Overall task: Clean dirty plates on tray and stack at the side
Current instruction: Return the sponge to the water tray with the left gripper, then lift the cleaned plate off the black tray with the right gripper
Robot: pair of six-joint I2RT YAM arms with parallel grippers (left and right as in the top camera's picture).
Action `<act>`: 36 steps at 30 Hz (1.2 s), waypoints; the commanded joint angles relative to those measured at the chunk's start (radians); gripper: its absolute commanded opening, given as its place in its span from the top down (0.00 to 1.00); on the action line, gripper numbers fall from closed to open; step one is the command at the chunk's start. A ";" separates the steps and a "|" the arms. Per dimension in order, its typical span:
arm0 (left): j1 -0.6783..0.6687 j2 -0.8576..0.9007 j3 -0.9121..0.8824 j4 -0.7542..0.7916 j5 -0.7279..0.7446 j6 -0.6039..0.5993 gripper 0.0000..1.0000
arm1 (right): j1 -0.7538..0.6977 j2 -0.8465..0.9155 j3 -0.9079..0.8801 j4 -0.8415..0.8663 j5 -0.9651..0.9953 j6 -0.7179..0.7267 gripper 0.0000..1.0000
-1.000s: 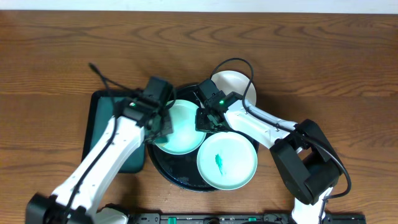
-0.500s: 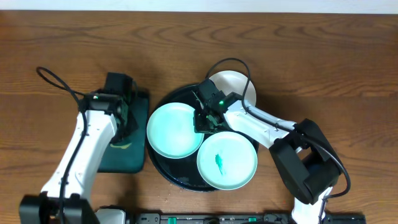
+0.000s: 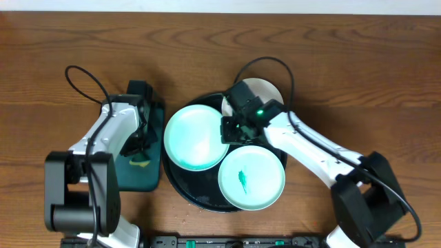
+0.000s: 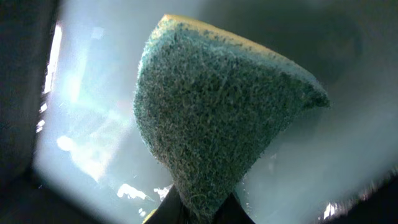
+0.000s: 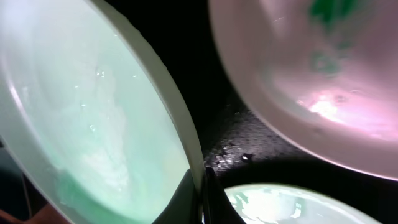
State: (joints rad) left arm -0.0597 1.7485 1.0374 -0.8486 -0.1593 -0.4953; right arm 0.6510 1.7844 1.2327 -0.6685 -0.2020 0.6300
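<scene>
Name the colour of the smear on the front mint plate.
The smear is green, clearest overhead.

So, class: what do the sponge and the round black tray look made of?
The sponge: coarse green fibrous scouring layer over yellow foam, seen at its edge; matte. The round black tray: probably plastic or lacquer; glossy, with sharp highlights and wet specks on it.
</scene>
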 commanded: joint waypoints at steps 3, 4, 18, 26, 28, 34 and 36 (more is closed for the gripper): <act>0.005 0.029 0.002 0.048 -0.006 0.012 0.92 | -0.026 -0.067 -0.001 -0.027 -0.005 -0.032 0.99; 0.004 0.030 0.002 0.053 -0.006 0.012 0.90 | -0.027 -0.078 -0.001 -0.032 -0.005 -0.042 0.99; 0.004 0.031 0.002 0.047 -0.006 0.008 0.22 | -0.065 -0.223 -0.001 -0.092 -0.048 0.055 0.99; 0.004 0.031 0.002 0.046 -0.006 0.008 0.21 | -0.179 -0.260 -0.001 -0.212 -0.370 0.125 0.99; 0.004 0.031 0.002 0.046 -0.006 0.008 0.21 | -0.198 -0.259 -0.001 -0.263 -0.438 0.101 0.99; 0.004 0.031 0.002 0.042 -0.005 0.008 0.21 | -0.206 -0.259 -0.002 -0.377 -0.575 -0.008 0.98; 0.004 0.031 0.002 0.039 -0.005 0.008 0.21 | -0.204 -0.259 -0.002 -0.398 -0.572 -0.019 0.98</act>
State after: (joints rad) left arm -0.0597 1.7657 1.0374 -0.8032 -0.1608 -0.4931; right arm 0.4473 1.5414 1.2320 -1.0512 -0.6659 0.6674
